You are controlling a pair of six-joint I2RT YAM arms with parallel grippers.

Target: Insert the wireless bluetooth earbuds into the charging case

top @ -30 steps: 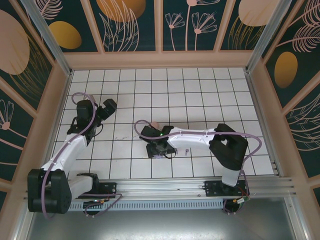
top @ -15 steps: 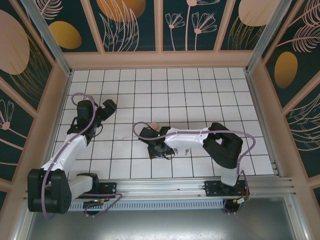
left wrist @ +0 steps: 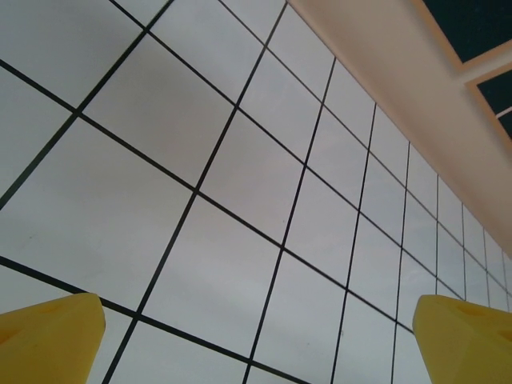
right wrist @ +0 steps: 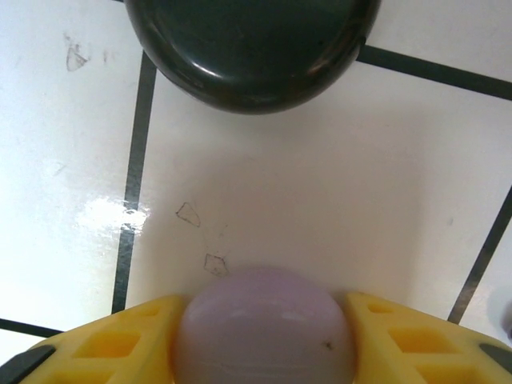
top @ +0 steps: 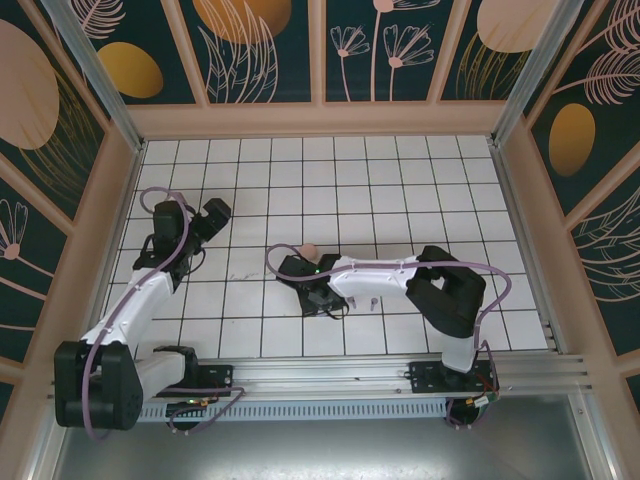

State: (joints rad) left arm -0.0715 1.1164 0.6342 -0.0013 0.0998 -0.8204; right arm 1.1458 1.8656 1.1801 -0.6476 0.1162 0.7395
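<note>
Flanking the round lilac case [right wrist: 262, 340], right pincer [right wrist: 265, 308] clamps it; left pincer [left wrist: 256, 340] gapes.

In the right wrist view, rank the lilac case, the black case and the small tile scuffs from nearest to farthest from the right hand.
1. Lilac case: between the fingers, bottom centre.
2. Tile scuffs: just ahead, left of centre.
3. Black case: farthest, at the top edge.

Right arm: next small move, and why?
Probably a short, straight lift. The right gripper has its jaws against both sides of the lilac case, so the grip looks made. The black case lies just ahead, apart from it, so lifting rather than sliding forward should avoid a bump.
</note>
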